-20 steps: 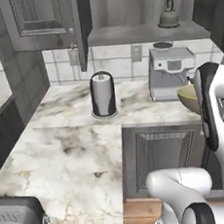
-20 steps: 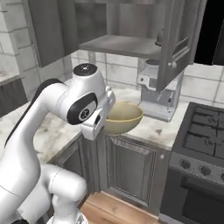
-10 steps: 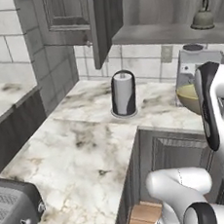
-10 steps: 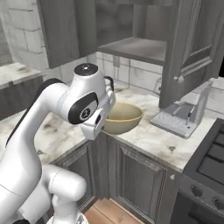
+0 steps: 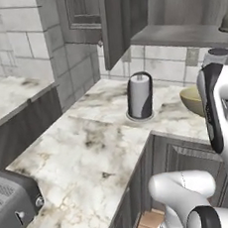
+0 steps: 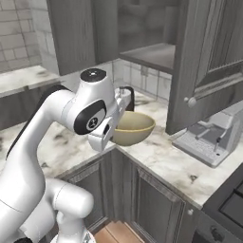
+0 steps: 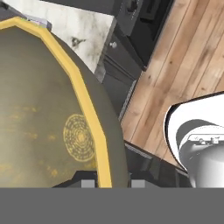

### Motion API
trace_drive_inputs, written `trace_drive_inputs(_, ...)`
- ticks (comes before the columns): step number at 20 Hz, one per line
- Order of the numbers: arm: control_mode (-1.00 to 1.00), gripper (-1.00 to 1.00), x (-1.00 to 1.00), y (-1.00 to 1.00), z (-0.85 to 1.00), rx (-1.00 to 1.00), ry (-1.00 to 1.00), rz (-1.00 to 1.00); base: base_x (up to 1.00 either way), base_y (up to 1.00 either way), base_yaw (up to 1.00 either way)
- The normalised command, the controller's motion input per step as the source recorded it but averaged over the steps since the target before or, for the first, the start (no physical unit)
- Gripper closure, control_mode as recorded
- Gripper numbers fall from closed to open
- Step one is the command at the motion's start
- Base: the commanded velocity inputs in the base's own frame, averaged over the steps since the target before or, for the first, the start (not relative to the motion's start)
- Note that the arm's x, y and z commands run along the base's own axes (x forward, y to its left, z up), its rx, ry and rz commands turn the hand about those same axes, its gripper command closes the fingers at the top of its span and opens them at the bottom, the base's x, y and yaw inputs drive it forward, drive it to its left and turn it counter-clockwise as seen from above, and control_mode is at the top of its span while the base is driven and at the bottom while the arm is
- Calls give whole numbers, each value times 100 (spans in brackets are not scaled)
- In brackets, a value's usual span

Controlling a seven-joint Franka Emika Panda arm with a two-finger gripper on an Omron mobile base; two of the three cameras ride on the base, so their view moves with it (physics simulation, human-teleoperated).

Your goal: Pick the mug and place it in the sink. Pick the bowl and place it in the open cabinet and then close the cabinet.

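Bowl (image 6: 132,128) rides clamped in the gripper (image 7: 113,181), jaws pinched narrow over its yellow rim, with one dark fingertip (image 7: 85,179) inside and the other outside. It hangs clear above the marble counter (image 5: 89,148), not resting on it.

What changes over the last second is the whole picture, not the things: both base views swing, so the base is driving or turning. The paper towel holder (image 5: 140,96) and the open cabinet (image 6: 156,52) slide across the frames and grow larger, while the arm pose and the bowl's place at the hand stay the same. The cabinet door (image 6: 209,57) now stands much nearer in the right base view, and the grey shelf (image 5: 187,33) sits above and beyond the bowl in the left base view.

Judgement: this is the carry leg toward the cabinet, with the mug step apparently done, since no mug is in sight. Lifting to shelf height is still to come, and the open door edge looks like the thing to avoid.

Orientation: the bowl sits roughly level, mouth up, olive inside showing. It is round, so it has no real long axis; its wide plane lies about horizontal, and the gripped rim faces the arm.
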Motion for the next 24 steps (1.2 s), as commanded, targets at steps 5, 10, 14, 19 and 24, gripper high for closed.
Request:
trace_drive_inputs(5, 100, 100, 0, 0, 0, 0, 0, 0, 21, -36, 21)
trace_drive_inputs(10, 100, 100, 0, 0, 0, 0, 0, 0, 5, -31, 17)
trace_drive_inputs(14, 100, 100, 0, 0, 0, 0, 0, 0, 71, -21, 15)
trace_drive_inputs(19, 100, 100, 0, 0, 0, 0, 0, 0, 31, -58, 7)
trace_drive_inputs(24, 100, 100, 0, 0, 0, 0, 0, 0, 90, -28, 3)
